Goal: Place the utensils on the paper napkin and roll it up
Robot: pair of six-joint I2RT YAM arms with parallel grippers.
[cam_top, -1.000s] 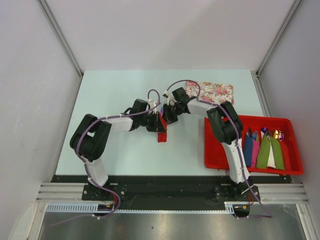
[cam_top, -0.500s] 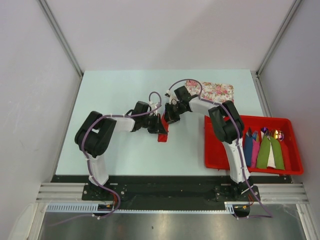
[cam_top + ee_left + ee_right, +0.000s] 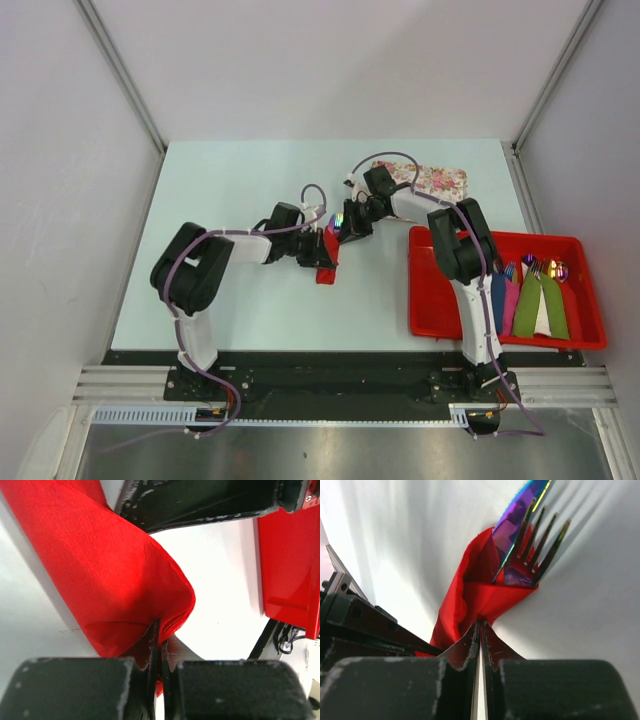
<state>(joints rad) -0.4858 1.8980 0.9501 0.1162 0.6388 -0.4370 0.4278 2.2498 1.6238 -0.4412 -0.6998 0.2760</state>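
Observation:
The red paper napkin (image 3: 325, 268) lies rolled around the utensils at mid-table. The utensils' iridescent tips (image 3: 338, 220) stick out of its far end. In the right wrist view a fork (image 3: 540, 542) and a flat blade (image 3: 522, 510) poke out of the napkin (image 3: 480, 597). My right gripper (image 3: 481, 624) is shut on a fold of the napkin near that end; it is also in the top view (image 3: 346, 230). My left gripper (image 3: 160, 626) is shut on the napkin's (image 3: 110, 575) edge, close beside the right one in the top view (image 3: 322, 246).
A red tray (image 3: 430, 300) at the right holds blue, pink and green napkin rolls (image 3: 525, 300) and loose cutlery (image 3: 545, 268). A floral mat (image 3: 440, 180) lies at the back right, just behind the right arm. The tray's wall shows in the left wrist view (image 3: 290, 565).
The right arm has swung back and to the right, and the utensils' shiny tips now show beside its gripper. The left gripper barely moved. The napkin roll has stayed in place.

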